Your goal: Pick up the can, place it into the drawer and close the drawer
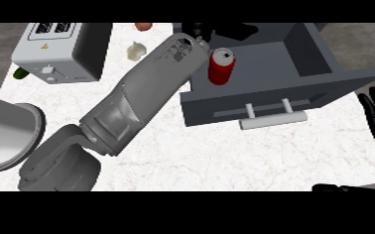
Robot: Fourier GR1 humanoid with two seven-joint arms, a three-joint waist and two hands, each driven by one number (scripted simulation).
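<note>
Red with a silver top, the can point(222, 67) sits, apparently upright, inside the open grey drawer point(293, 62), near its left wall. Picking and placing look done, leaving 1 step: closing. My left hand point(196, 30) lies just beyond the can at the drawer's back corner, its forearm slanting across the white counter point(219, 153). I cannot tell whether it has let go. The drawer's pale handle point(273, 120) faces me, and I judge a closing push belongs there. My right hand point(366, 110) rests relaxed at the right edge. A toaster point(55, 49) stands far left.
</note>
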